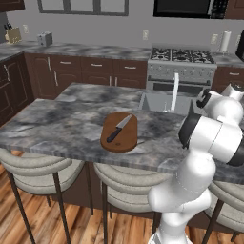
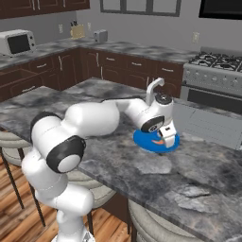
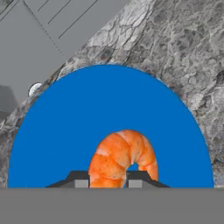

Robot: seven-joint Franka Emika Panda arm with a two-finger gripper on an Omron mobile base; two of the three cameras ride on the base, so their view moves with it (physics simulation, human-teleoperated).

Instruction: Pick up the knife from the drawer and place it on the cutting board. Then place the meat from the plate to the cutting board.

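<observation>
Now my hand (image 3: 108,183) is down on the plate (image 3: 61,131), its fingers (image 3: 81,183) closed on one leg of the meat (image 3: 120,155), which sits on the blue surface near the edge closest to me. I judge the meat light, soft and a little slick, so a grip across one thick leg of the curve should hold better than a pinch at a thin tip; too hard a squeeze may squash it or make it slip out. It lies flat as an arch, its back toward the plate's far edge and both ends toward my fingers, the long axis running across my view. From the right base view, my hand covers part of the plate on the table (image 2: 156,175), beside the sink. On the board (image 1: 119,132), well apart, the knife (image 1: 119,128) lies diagonally, black handle toward the stools, blade tip toward the sink.
</observation>
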